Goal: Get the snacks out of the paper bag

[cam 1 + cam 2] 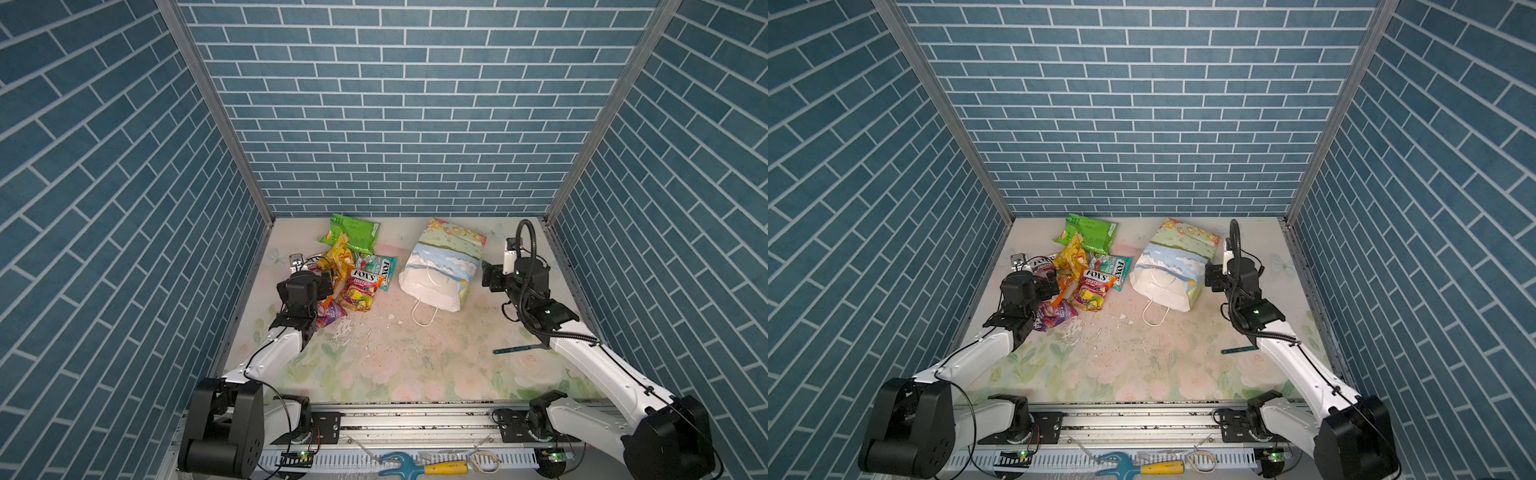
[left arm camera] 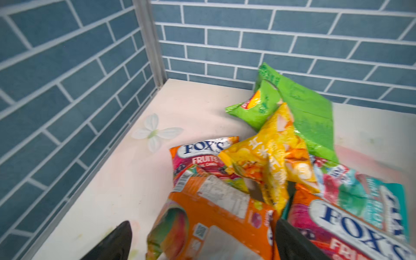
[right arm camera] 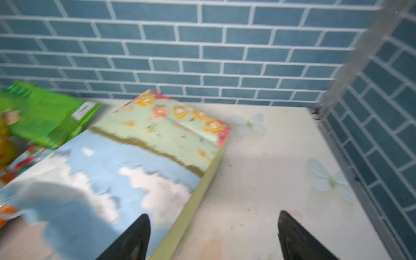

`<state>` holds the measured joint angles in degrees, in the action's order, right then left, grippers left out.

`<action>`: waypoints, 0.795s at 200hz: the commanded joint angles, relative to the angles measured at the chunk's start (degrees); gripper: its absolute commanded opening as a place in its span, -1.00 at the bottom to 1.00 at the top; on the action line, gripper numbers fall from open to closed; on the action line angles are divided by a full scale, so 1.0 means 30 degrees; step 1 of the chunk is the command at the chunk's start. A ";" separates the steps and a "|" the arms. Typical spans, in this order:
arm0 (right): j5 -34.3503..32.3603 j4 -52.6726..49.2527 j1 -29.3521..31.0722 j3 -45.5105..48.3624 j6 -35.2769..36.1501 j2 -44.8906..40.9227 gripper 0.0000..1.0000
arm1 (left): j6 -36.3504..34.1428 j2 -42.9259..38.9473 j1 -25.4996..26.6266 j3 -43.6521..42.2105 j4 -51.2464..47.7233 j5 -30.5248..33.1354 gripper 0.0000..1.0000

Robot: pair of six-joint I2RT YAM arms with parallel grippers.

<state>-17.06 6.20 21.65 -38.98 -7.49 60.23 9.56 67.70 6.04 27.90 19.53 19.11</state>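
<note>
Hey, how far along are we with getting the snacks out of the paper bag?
Looks mostly done: the snacks lie piled on the table beside the paper bag, which lies on its side. In hand: nothing; the left gripper is open over an orange packet, the right gripper open at the bag's edge. Left: checking the bag's inside, which no view shows fully.

Robot lab booth: brick-print wall panels [image 1: 407,104], aluminium corner post [image 1: 214,104], floral tabletop [image 1: 415,365], aluminium mounting rail [image 1: 415,419].

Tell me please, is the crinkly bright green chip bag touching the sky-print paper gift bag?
Apart: both top views show bare tabletop between chip bag and paper bag.
</note>
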 commanded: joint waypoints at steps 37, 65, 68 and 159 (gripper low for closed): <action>-0.5286 0.8563 -0.2068 0.4615 0.1770 -0.0562 0.75 | -0.3237 0.0611 -0.0316 -0.2946 0.7781 0.2367 0.99; -0.5872 1.1501 -0.3078 0.6502 0.0793 0.0458 0.75 | -0.3275 0.1065 -0.0345 -0.3576 0.8730 0.1450 0.99; -0.5818 1.1752 -0.3165 0.6656 0.0708 0.0619 0.75 | -0.3338 0.1209 -0.0345 -0.3677 0.8993 0.1315 0.99; -0.4790 1.3729 -0.4812 0.8069 0.1041 0.2717 0.74 | -0.3860 0.5715 -0.0345 -0.3588 1.2368 -0.0086 0.99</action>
<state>-31.24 43.53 8.54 -16.51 -4.67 68.64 -0.93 83.35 5.37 15.44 55.18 20.82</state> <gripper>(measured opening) 0.873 0.996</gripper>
